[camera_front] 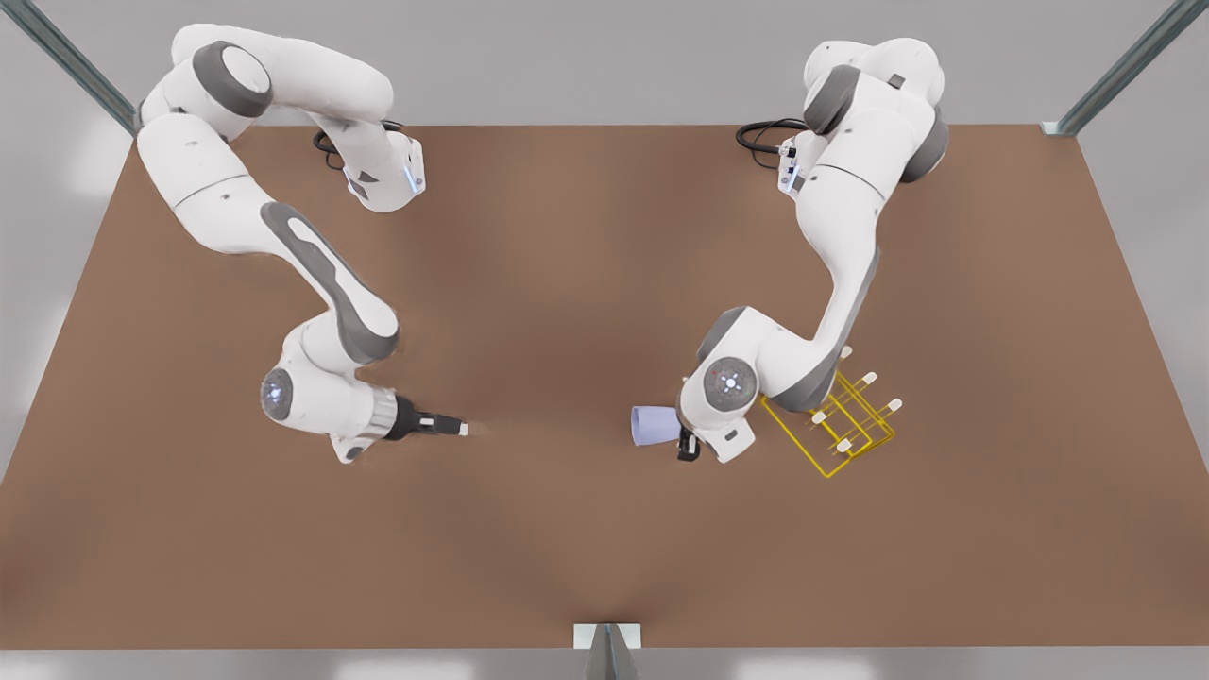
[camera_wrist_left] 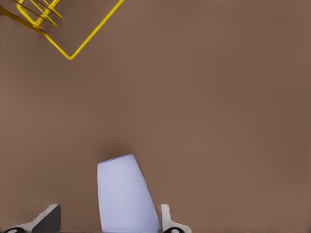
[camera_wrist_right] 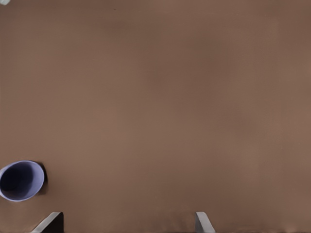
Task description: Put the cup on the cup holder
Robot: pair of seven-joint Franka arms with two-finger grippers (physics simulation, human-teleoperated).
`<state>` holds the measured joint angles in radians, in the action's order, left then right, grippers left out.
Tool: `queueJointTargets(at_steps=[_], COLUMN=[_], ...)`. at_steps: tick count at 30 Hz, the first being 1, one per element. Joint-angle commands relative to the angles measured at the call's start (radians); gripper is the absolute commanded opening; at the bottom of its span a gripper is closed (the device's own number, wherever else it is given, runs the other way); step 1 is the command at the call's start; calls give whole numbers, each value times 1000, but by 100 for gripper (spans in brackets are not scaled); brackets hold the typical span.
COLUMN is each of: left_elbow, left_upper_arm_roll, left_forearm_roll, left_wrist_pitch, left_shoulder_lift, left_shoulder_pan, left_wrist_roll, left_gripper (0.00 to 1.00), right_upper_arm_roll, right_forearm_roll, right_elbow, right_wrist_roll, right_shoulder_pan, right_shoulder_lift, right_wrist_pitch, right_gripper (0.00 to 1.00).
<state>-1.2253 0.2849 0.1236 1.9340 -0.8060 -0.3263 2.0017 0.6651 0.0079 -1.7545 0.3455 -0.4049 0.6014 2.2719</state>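
Front view, left gripper lying low, open fingers straddling cup beside cup holder, right gripper waiting, fingers spread wide, no writing showing.

front view: high overhead, looking down on whole table and both arms. each wrist view rides low behind its fingers, facing the tabletop. all three views share the cup.
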Motion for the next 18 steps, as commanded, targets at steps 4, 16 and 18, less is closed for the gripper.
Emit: queueJointTargets(at_steps=[4, 16, 18], left_elbow=[-49, -109, -112], left_upper_arm_roll=[0, 0, 2], left_forearm_roll=[68, 145, 156], left_wrist_pitch=[48, 148, 154], left_shoulder_lift=[1, -30, -30], left_shoulder_pan=[-30, -42, -42], left_wrist_roll=[647, 637, 637], left_gripper=[100, 100, 100], right_upper_arm_roll=[-527, -611, -613], right_forearm_roll=[-140, -49, -42], right_elbow=[64, 196, 201], right_wrist_roll=[-372, -441, -439], right_shoulder_pan=[342, 370, 370], right_shoulder_lift=[-339, -506, -492], right_wrist_pitch=[-509, -868, -861], right_gripper=[100, 100, 100])
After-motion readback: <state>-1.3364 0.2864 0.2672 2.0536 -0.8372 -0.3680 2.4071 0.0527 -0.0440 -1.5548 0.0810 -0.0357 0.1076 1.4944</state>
